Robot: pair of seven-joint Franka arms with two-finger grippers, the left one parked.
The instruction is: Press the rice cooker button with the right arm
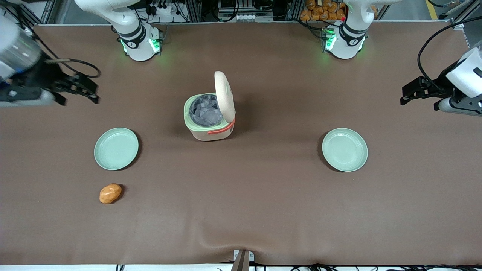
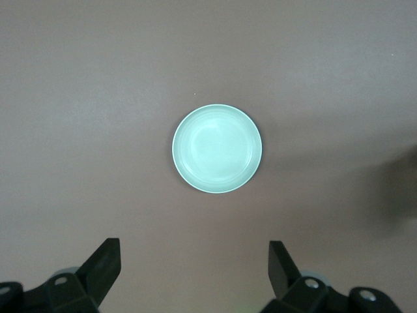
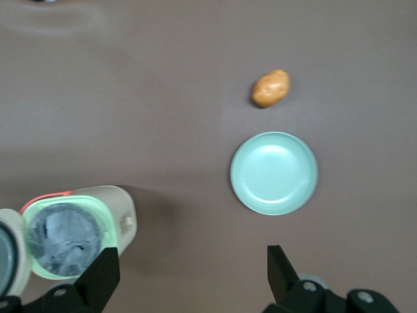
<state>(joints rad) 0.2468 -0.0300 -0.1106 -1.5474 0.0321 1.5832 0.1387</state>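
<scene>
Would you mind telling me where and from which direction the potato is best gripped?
Judging by its shape, grip the potato across its narrow middle, coming straight down from above: it lies flat and alone on the table, nearer the front camera than the plate. The pincer hangs open, well away.

My gripper is black, and it hangs over the brown table. The rice cooker is cream with a coral handle, pale green rim and silvery pot. Both plates are mint green, and the potato-looking thing is orange-tan.
</scene>
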